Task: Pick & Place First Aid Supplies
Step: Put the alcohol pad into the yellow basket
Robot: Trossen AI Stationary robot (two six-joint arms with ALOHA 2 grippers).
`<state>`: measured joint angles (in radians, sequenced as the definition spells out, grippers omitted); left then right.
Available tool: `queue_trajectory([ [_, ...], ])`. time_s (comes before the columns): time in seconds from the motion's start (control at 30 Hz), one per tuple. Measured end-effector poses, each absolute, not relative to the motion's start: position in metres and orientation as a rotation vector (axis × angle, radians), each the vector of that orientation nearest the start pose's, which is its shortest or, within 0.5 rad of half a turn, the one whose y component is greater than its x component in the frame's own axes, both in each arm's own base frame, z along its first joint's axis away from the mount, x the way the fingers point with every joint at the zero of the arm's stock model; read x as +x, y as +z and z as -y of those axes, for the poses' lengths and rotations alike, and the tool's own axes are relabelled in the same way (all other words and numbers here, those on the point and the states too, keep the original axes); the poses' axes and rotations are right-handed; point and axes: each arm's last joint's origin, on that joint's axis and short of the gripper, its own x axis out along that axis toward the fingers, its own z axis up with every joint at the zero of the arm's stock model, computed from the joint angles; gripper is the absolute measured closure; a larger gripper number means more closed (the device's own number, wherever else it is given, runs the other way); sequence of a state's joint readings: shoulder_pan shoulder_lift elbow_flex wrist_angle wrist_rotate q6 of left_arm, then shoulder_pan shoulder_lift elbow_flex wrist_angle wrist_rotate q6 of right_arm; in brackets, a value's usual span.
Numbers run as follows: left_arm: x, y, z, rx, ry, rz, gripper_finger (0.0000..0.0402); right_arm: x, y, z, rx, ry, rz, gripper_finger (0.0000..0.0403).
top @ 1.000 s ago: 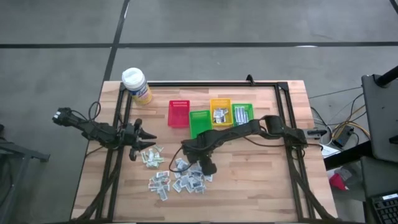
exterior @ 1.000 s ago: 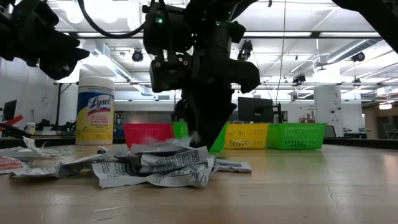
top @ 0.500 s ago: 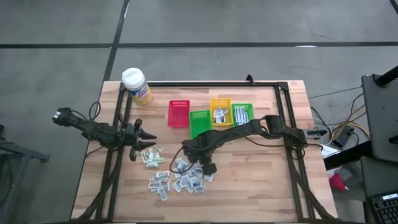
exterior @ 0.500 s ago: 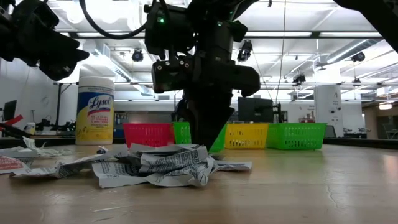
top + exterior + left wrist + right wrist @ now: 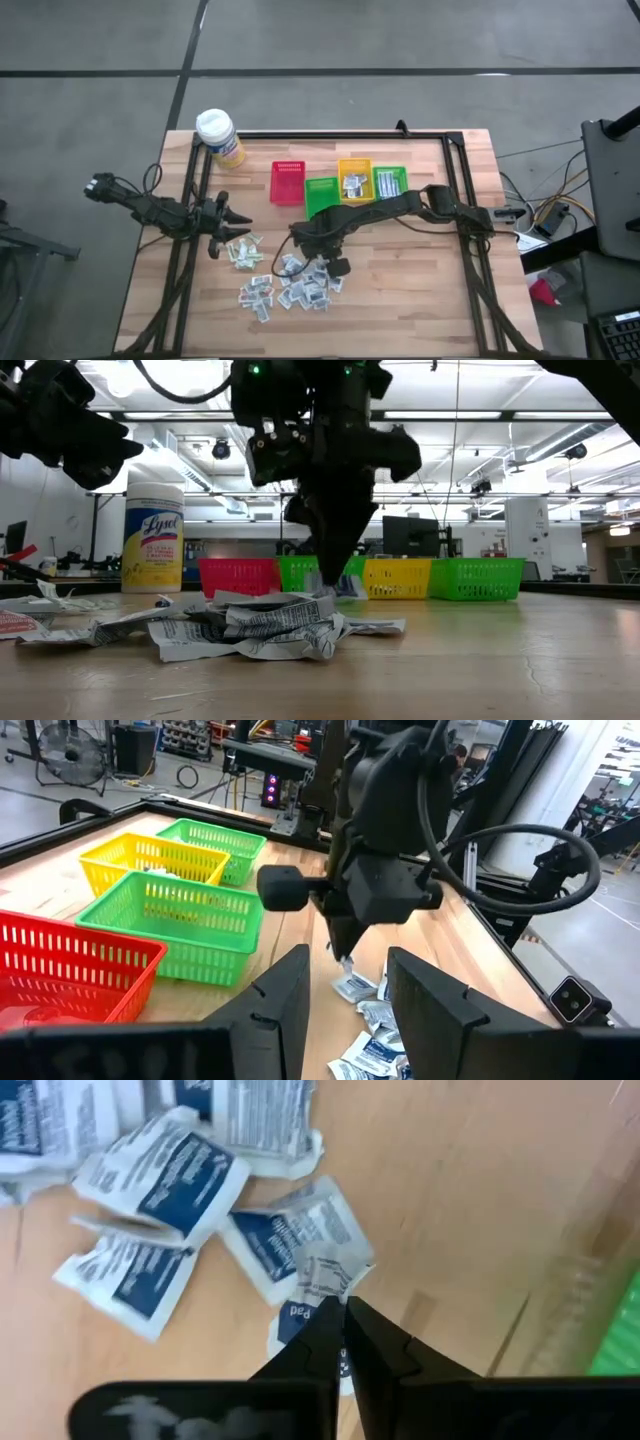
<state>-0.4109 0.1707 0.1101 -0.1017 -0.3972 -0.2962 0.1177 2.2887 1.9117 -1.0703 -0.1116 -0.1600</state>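
Observation:
The first aid supplies lie as a heap of small white and blue packets (image 5: 290, 282) on the wooden table, near its front middle; some more sit in the yellow bin (image 5: 354, 181) and the right green bin (image 5: 390, 183). My right gripper (image 5: 337, 266) points down over the heap's right end, shut on one small white packet (image 5: 326, 1272). My left gripper (image 5: 236, 222) waits open and level at the table's left side, touching nothing. My right gripper pinches one edge of a small crinkled white packet (image 5: 330, 1292) between its two fingertips (image 5: 318, 1330), coming from above and pointing down. The packet hangs just below the fingers (image 5: 345, 963), lifted clear of the heap and the table.
A red bin (image 5: 287, 182) and a green bin (image 5: 321, 197) stand beside the yellow and the other green one, just beyond the heap. A yellow wipes bottle with a white cap (image 5: 220, 138) stands at the far left corner. Bare wood lies to the right of the heap.
My right gripper has shut on a packet at the right end of the heap and has then risen, lifting that packet clear. The other packets have stayed where they were.

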Motion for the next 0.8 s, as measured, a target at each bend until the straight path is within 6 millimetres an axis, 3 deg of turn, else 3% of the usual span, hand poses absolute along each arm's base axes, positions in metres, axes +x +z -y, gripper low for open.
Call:
queue_trajectory([
  [0.4,0.097,0.178,0.03,-0.233,0.008,-0.15,0.0271,0.448,0.218,-0.057,-0.172,0.379,-1.472,0.0394],
  [0.63,0.097,0.178,0.03,-0.234,0.009,-0.15,0.0271,0.443,0.25,-0.061,-0.033,0.581,-1.448,0.0394],
  [0.8,0.097,0.178,0.03,-0.233,0.009,-0.154,0.0271,0.438,0.264,-0.061,0.011,0.605,-1.457,0.0394],
])
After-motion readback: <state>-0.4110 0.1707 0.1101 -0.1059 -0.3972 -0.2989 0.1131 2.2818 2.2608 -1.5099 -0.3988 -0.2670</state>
